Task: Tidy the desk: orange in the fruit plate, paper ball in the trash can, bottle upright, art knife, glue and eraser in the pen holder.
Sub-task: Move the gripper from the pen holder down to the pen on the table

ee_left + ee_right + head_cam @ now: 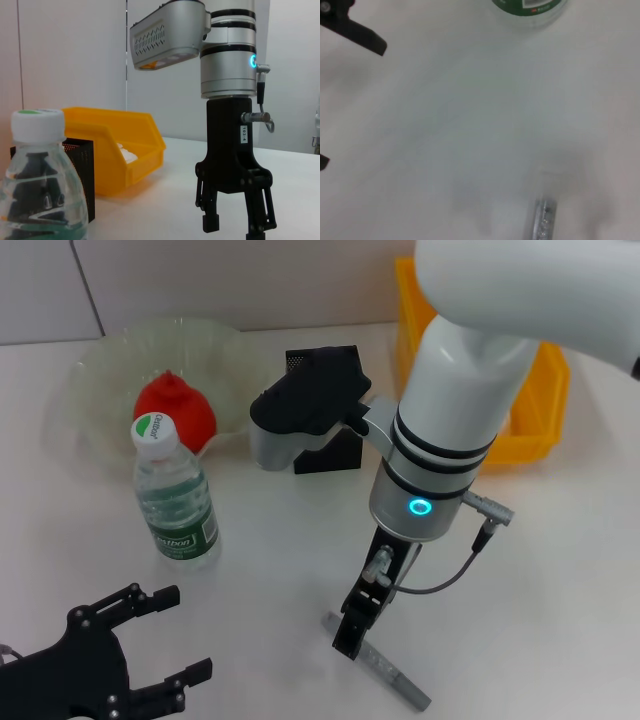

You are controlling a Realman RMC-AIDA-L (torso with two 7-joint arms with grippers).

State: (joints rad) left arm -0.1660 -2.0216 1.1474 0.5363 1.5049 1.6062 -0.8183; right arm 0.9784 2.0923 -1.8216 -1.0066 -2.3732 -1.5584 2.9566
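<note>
Knife (385, 670) (grey) lies directly under right gripper (352, 632) — not touching.

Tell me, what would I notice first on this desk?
Probably the right gripper, reaching down over a grey art knife lying flat on the near desk. Next, the red orange already sitting in the fruit plate at the back left, with the bottle standing upright just in front.

Head looks down; wrists sit low, perhaps sharing the bottle (176, 492).
</note>
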